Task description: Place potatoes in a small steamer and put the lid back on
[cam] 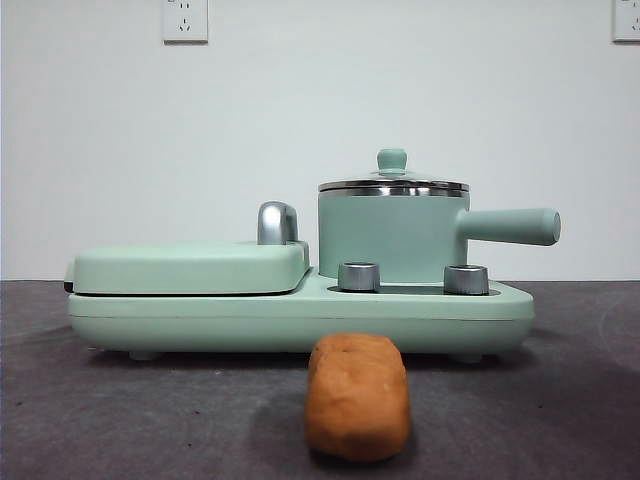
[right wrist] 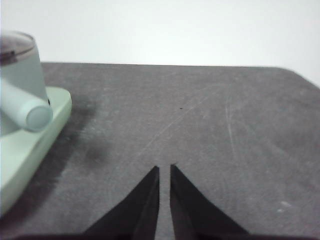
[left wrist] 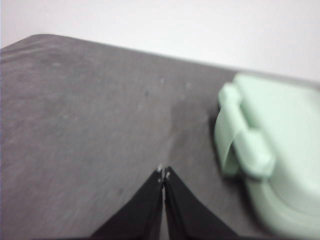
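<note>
An oblong orange-brown potato lies on the dark table in front of the appliance, end-on to the front view. The small mint-green steamer stands on the right half of the appliance base, its straight handle pointing right. The glass lid with its green knob sits on the pot. My left gripper hovers shut over bare table beside the grill end. My right gripper is shut with only a narrow slit, empty, over the table beside the steamer handle. Neither gripper shows in the front view.
The mint-green appliance base carries a flat hinged grill plate with a chrome handle on its left half, and two steel dials at the front. The grill's corner lies close to the left gripper. A white wall stands behind.
</note>
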You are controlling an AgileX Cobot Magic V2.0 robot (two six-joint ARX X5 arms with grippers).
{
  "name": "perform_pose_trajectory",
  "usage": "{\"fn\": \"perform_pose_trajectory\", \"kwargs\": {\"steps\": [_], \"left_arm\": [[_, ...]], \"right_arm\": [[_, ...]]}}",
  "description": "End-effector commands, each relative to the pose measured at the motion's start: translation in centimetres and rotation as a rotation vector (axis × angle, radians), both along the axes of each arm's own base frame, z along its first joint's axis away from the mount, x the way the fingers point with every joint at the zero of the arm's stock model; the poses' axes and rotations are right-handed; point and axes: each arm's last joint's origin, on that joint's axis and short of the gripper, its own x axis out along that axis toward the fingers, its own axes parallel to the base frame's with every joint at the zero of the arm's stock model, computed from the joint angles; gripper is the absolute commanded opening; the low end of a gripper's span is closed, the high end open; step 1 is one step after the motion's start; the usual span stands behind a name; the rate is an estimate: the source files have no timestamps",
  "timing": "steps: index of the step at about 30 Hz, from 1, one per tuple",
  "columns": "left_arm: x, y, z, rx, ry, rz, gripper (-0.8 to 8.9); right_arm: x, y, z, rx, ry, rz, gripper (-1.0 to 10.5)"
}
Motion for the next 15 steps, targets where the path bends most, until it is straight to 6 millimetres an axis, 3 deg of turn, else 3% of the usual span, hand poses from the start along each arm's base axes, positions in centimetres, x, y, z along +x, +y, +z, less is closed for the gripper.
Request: {"fn": "perform_pose_trajectory", "kwargs": {"steps": [1,7,15], "left_arm": [[0.1,0.0,0.3,-0.130,-0.057,-0.006,0.06],[-0.5,-0.5,3.1,-0.346,-0.128,-0.167,0.07],[-1.6,-0.9,8.6,-0.391,-0.080,-0.293,0.08]], "right_arm": [[0.0,0.1,0.4,0.174,-0.031,0.023,0.1],[-0.9,0.4,3.9,0.343,-0.070,0.108,0.1],[-2.3,0.6,10.5,0.356,-0.013,0.176,0.1]]}}
